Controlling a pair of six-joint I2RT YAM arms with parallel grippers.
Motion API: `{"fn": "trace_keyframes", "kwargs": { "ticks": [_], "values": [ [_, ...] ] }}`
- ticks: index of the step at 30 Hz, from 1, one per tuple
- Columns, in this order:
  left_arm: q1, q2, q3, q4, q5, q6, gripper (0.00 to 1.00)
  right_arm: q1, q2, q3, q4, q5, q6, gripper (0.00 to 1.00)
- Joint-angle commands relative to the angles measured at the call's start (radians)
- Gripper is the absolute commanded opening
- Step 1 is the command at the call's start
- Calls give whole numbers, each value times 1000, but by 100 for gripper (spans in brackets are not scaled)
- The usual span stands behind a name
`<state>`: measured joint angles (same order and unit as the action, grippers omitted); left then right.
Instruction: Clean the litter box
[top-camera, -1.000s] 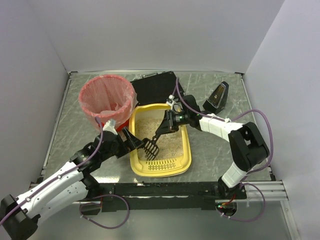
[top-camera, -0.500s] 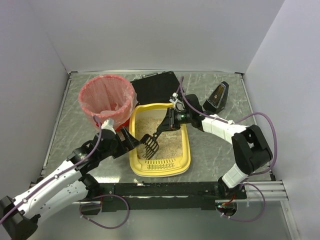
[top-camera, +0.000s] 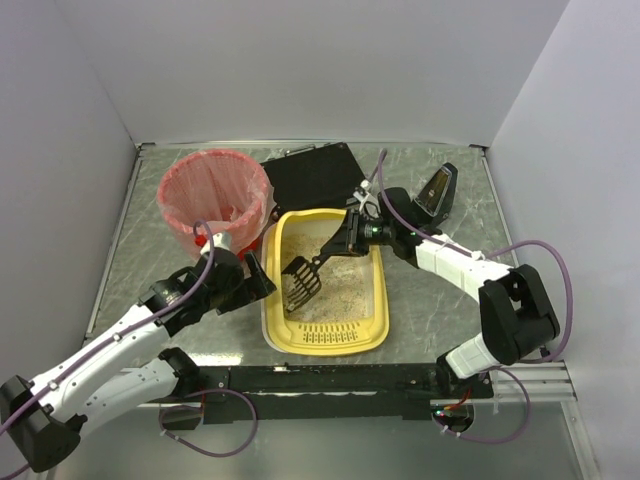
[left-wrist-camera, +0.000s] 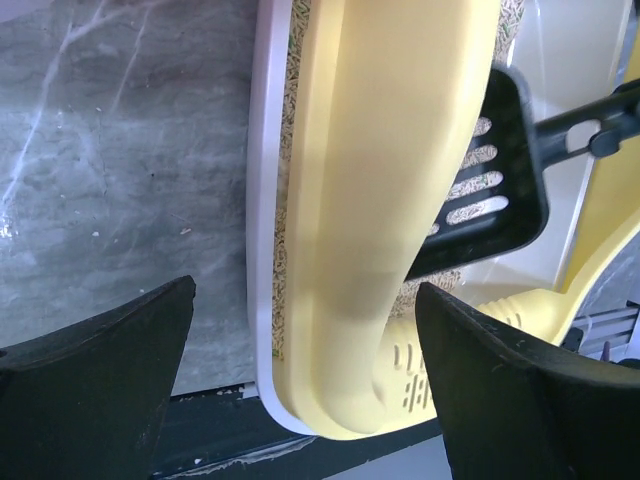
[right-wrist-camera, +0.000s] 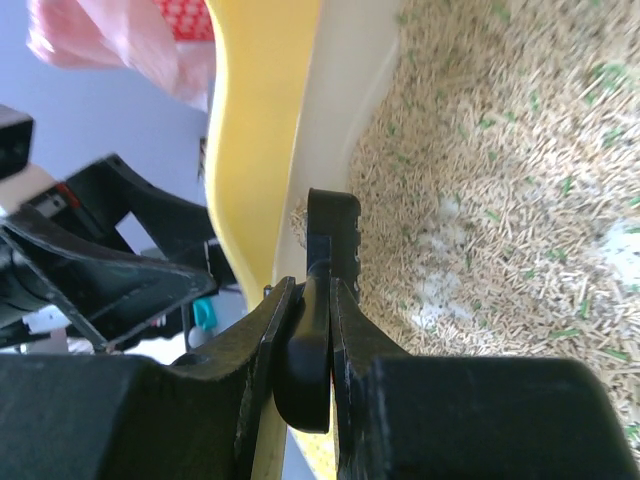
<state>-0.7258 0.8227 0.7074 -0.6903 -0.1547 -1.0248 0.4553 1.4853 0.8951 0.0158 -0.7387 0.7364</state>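
Note:
The yellow litter box (top-camera: 378, 300) sits mid-table with beige litter (top-camera: 340, 275) inside. My right gripper (top-camera: 350, 238) reaches over it from the right, shut on the handle of a black slotted scoop (top-camera: 302, 280), whose head hangs over the litter by the left wall. The right wrist view shows my right gripper (right-wrist-camera: 312, 290) pinching the handle, with the scoop (right-wrist-camera: 335, 240) edge-on beside the yellow wall (right-wrist-camera: 260, 120). My left gripper (top-camera: 260, 282) stands open at the box's left side. In its wrist view the left gripper (left-wrist-camera: 310, 390) straddles the yellow rim (left-wrist-camera: 380, 150), and the scoop (left-wrist-camera: 500, 170) shows beyond.
A round bin with a pink liner (top-camera: 213, 198) stands just back-left of the box. A flat black case (top-camera: 315, 175) lies behind it. A small black object (top-camera: 433, 192) sits at the back right. A black rail (top-camera: 330, 378) runs along the near table edge.
The right gripper has drawn back and to the right, lifting the scoop head farther back along the box's left wall. The left gripper has shifted slightly left and stays open.

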Motion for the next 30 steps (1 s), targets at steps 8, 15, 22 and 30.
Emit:
{"fn": "trace_keyframes", "kwargs": {
  "ticks": [8, 15, 22, 30],
  "values": [
    [-21, 16, 58, 37, 4, 26, 97, -14, -42, -25, 98, -7, 49, 0],
    [-44, 76, 122, 51, -19, 32, 97, -13, -65, -18, 47, 18, 18, 0],
    [-99, 217, 213, -35, -124, 25, 97, -15, -102, -28, 53, 50, 24, 0],
    [-135, 337, 282, -164, -247, -37, 97, -47, -170, -39, 12, 67, 20, 0]
  ]
}}
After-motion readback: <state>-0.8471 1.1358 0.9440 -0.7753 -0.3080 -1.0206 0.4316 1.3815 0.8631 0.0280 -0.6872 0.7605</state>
